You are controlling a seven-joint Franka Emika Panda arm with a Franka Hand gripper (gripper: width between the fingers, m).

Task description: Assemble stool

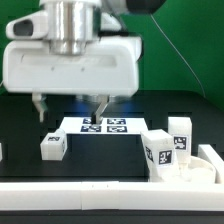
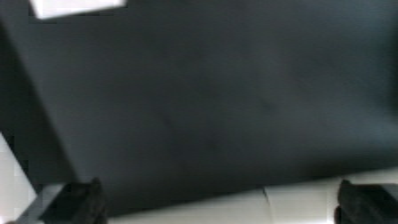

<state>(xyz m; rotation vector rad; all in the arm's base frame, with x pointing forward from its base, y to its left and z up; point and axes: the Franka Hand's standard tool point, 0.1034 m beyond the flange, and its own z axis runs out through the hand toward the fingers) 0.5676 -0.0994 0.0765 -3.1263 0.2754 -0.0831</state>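
Exterior view: gripper (image 1: 70, 112) is hovering at upper centre over the front of the table, fingers (image 1: 40, 110) spread wide and gripping nothing; the wrist view is showing the white front rail and some table (image 2: 196, 110) between them. At lower right the seat (image 1: 200, 172) is sitting with two legs (image 1: 160, 150) right by it, and a third leg (image 1: 52, 146) is lying lower left. Probably approaching for a leg pick, so the next move is calling for centring over a leg and descending.

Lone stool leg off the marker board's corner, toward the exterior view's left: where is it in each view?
Exterior view: the leg sits on the black table, toward the exterior view's left, just in front of the marker board.
Wrist view: not in it; mostly bare table.
Shared landmark: the open tool; its fingers show in both.
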